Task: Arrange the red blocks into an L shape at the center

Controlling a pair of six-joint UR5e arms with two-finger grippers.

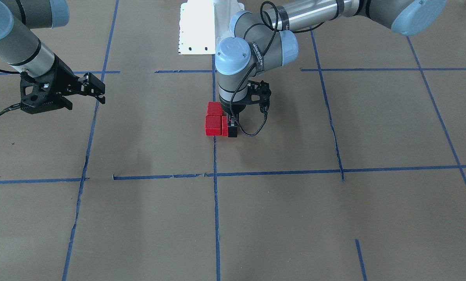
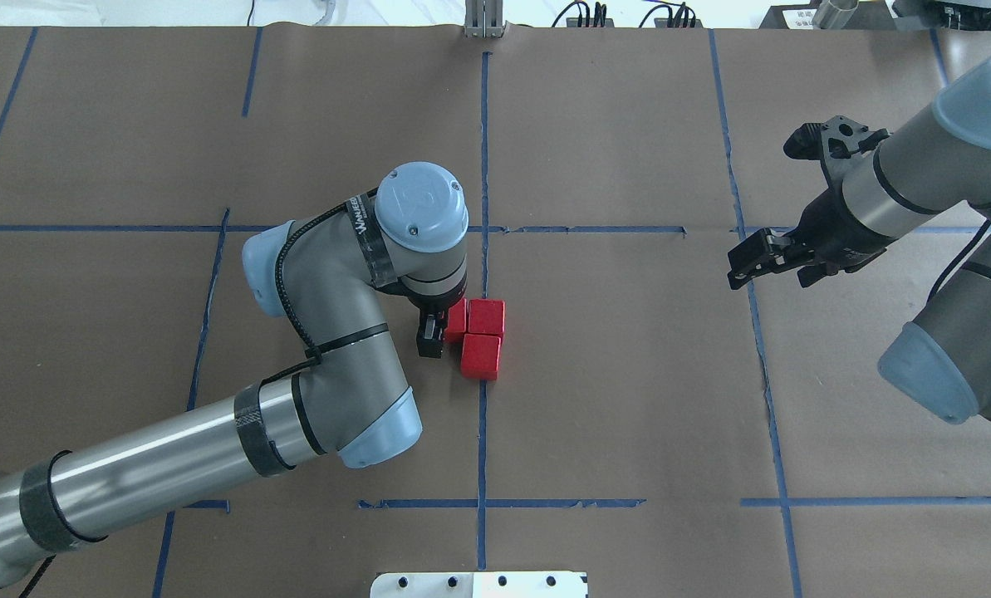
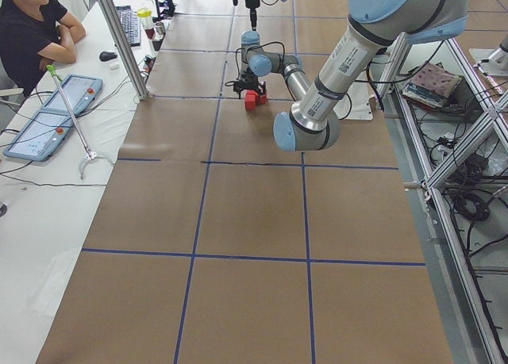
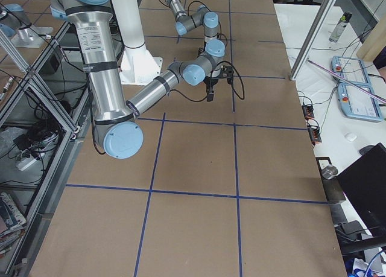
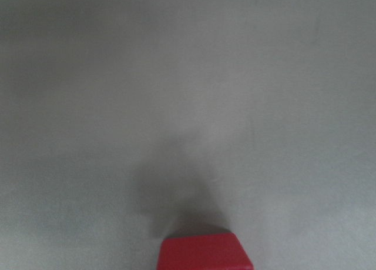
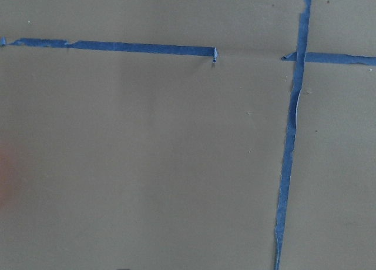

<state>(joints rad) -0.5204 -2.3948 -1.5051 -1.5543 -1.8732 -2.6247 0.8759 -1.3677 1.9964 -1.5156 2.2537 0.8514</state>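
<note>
Three red blocks sit together at the center, beside the vertical blue tape line (image 2: 483, 448). Two of the red blocks (image 2: 487, 316) (image 2: 481, 356) stand free, one behind the other. The third red block (image 2: 457, 322) touches the far one's left side, so the three form an L. My left gripper (image 2: 439, 330) is open just above this third block. One black finger (image 1: 232, 131) shows at its outer side, and the other finger is hidden. The left wrist view shows that block (image 5: 204, 252) at its bottom edge. My right gripper (image 2: 746, 262) hovers open and empty far to the right.
Brown paper (image 1: 287, 218) marked into cells by blue tape covers the table. The white robot base (image 1: 195, 27) is at the near middle edge. The left arm's elbow (image 2: 321, 332) hangs low just left of the blocks. An operator (image 3: 32, 31) sits beyond the far side.
</note>
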